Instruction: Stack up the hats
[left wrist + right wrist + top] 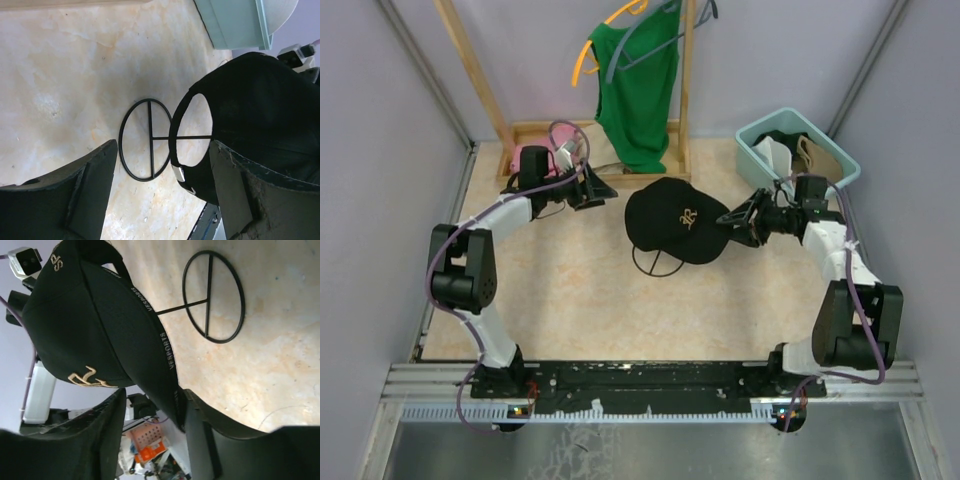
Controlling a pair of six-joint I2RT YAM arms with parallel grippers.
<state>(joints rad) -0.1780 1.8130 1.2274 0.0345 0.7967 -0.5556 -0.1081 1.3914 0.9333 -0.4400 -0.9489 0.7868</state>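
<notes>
A black hat (672, 222) with a gold emblem sits on a thin wire stand (655, 262) mid-table. My right gripper (730, 222) is at its brim on the right. In the right wrist view the brim (160, 370) runs between the parted jaws of the right gripper (155, 430), lying against one finger with a gap to the other. My left gripper (603, 190) is open just left of the hat. In the left wrist view the left gripper (165, 190) is empty, with the hat's back strap (182, 172) just beyond it. More hats, white (775, 155), tan (817, 157) and black (782, 137), lie in the bin.
A pale blue bin (754, 137) stands at the back right. A wooden rack (470, 70) at the back carries a green shirt (638, 90) on an orange hanger. A pink cloth (535, 158) lies on the rack's base behind the left arm.
</notes>
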